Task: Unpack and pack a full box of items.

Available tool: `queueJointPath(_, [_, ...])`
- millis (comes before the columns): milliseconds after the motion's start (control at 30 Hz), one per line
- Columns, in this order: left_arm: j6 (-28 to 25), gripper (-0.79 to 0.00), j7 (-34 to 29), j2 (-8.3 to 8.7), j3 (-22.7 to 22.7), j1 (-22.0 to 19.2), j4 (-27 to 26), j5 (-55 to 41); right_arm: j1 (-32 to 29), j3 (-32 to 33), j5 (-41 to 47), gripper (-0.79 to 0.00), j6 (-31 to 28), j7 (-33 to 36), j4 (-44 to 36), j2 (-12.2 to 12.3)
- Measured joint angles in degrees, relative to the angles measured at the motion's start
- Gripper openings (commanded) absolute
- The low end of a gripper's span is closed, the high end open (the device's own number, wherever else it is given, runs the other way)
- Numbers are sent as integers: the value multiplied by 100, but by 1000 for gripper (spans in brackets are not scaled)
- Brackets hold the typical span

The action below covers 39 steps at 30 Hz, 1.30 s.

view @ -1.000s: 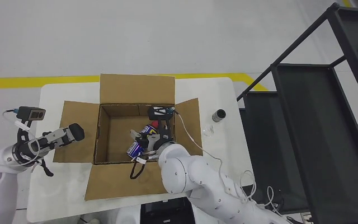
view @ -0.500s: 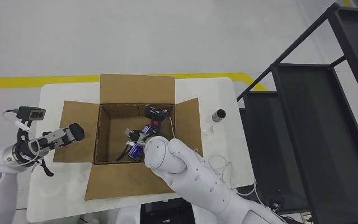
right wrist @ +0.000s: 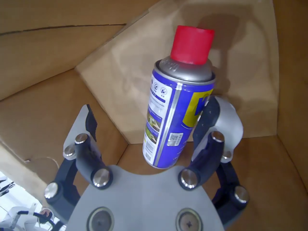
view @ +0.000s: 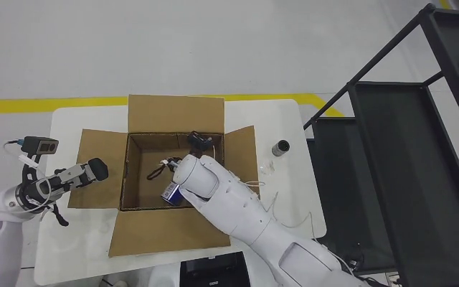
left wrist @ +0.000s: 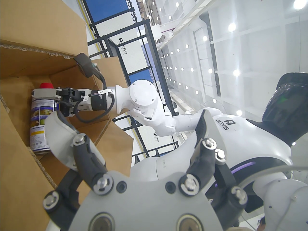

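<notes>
- Tools first: your left tool point(left wrist: 128, 116) hangs at the outer edge of the left flap of the cardboard box point(view: 176, 115), fingers spread wide, gripping nothing.
- Your right tool point(right wrist: 151, 108) sits inside the box, spread wide around the spray can point(right wrist: 178, 111); one finger touches it, the other stands apart.
- The spray can lies on its side by the box's near wall, red cap toward the far wall.
- Right of the box, a small dark cylinder point(view: 280, 148) rests on the worktop point(view: 287, 201).
- Beyond the worktop, a yellow line point(view: 57, 105) crosses the floor.
</notes>
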Motion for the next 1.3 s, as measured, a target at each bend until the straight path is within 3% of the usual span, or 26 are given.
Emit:
queueJointPath(267, [0, 0, 0, 0, 0, 0, 0, 0, -487, 58, -440, 0, 0, -167, -223, -80])
queueJointPath(567, [0, 0, 0, 0, 0, 0, 0, 0, -473, 206, -861, 0, 0, 158, -12, -207])
queueJointPath(600, [0, 0, 0, 0, 0, 0, 0, 0, -457, 214, -898, -71, 0, 190, 19, -224])
queueJointPath(667, [0, 0, 0, 0, 0, 0, 0, 0, -409, 242, -971, -456, 0, 267, 103, -257])
queueJointPath(733, [0, 0, 0, 0, 0, 0, 0, 0, -364, 270, -1004, -785, 0, 337, 185, -274])
queueJointPath(1100, [0, 0, 0, 0, 0, 0, 0, 0, -254, 312, -972, -785, 0, 457, 392, -329])
queueJointPath(1300, [0, 0, 0, 0, 0, 0, 0, 0, -563, 168, -1171, -785, 0, 453, -346, -258])
